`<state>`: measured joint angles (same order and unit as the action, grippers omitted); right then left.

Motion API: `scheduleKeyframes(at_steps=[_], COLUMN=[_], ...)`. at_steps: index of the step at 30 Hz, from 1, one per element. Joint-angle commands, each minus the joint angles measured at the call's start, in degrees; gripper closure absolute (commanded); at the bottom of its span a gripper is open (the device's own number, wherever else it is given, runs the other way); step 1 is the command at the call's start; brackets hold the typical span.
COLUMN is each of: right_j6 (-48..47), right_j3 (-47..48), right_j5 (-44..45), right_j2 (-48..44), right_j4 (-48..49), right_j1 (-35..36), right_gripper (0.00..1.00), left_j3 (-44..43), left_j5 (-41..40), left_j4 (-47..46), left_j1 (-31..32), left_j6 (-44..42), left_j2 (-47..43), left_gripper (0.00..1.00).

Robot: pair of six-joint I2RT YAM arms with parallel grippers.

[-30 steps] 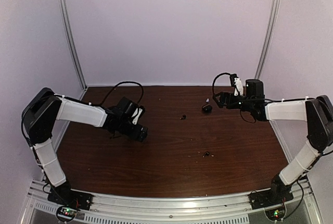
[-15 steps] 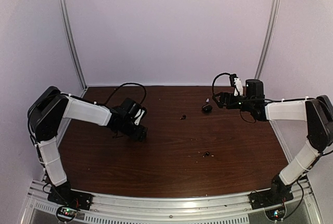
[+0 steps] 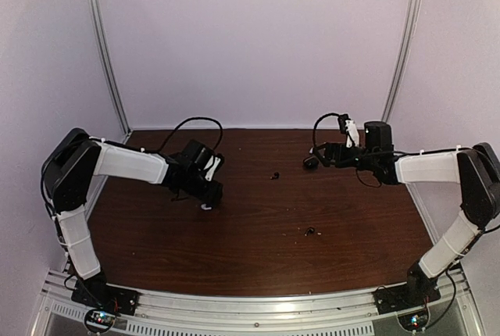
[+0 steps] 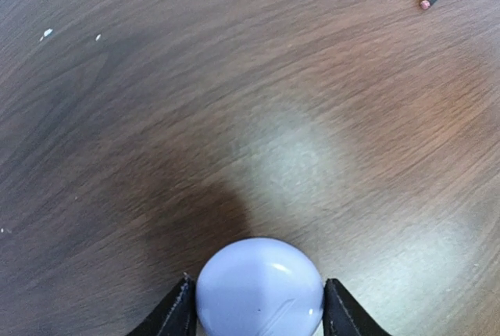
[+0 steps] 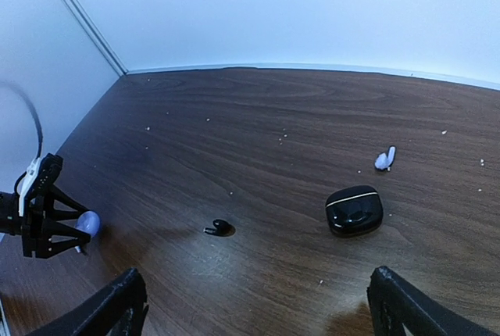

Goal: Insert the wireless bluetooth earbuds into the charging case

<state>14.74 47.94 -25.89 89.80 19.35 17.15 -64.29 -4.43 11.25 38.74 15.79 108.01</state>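
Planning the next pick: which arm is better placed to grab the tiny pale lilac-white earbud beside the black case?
Right, probably: the right gripper, open, faces the tiny lilac-white earbud; the left gripper flanks the round lilac case.

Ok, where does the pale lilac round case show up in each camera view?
Top external: pale lilac round case, left of centre, under the left tool.
Left wrist: case at bottom centre.
Right wrist: case at left edge.
Shared landmark: the left tool's black fingers flanking it.

1 black earbud (image 5: 221,227) and 1 lilac earbud (image 5: 383,159) lie near black case (image 5: 354,210); lilac case (image 4: 259,289) sits between jaws.
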Motion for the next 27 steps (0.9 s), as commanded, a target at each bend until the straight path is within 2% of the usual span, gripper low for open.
scheduleKeyframes(at_steps=[1,10,15,20,23,27], right_j6=[-0.2,-4.7,-3.2,1.0,4.1,6.2], right_j3=[-0.8,-3.2,-3.6,-3.7,-3.2,-2.8], right_j5=[-1.4,-1.5,-3.4,-8.0,-10.9,-15.0], right_j2=[-0.7,-3.3,-4.8,-7.2,-7.8,-8.2], right_j4=[2.2,4.4,4.6,5.3,5.0,3.6], right_j1=[2.5,9.9,12.1,12.6,13.0,14.2], right_gripper=[0.00,0.00,0.01,0.02,0.02,0.03], left_j3=[-2.2,0.3,6.9,14.1,15.7,16.2], left_j5=[6.1,23.7,25.8,16.9,8.6,3.8], left_j4=[-1.4,-5.9,-12.4,-20.1,-22.1,-24.0], left_j1=[0.3,0.3,1.0,7.3,12.6,15.9], left_j6=[-1.0,-5.2,-9.4,-18.1,-25.0,-30.4], left_j2=[-2.9,-11.0,-19.6,-27.2,-28.7,-29.2], left_gripper=[0.47,0.50,0.53,0.57,0.59,0.61])
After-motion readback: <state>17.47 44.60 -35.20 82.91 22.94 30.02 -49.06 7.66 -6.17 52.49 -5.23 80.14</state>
